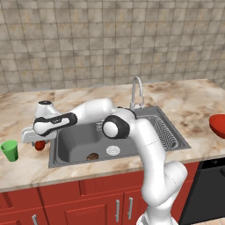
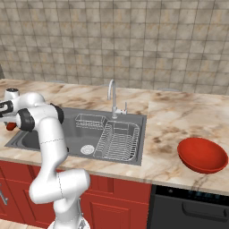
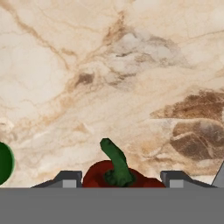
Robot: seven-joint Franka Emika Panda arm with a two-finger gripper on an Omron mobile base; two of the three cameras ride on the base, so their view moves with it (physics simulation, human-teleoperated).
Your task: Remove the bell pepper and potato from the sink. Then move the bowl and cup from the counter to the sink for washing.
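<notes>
The marble counter (image 1: 184, 105) carries the steel sink (image 1: 70, 145), set left of centre in the right base view. The right base view shows the sink's wire racks and drain plainly, and also the whole red bowl (image 2: 202, 154) on the counter well to the sink's right; the left base view catches just the bowl's edge at its right border. The left base view alone gives the potato (image 1: 92, 156) lying on the basin floor beside the drain, and the green cup (image 1: 9, 150) standing upright on the counter left of the sink. The gripper (image 1: 38, 143) hangs over the counter just beyond the sink's left rim. The hand view shows its jaws partly open with the bell pepper (image 3: 116, 175) between them, stem up, gripped on both sides.
</notes>
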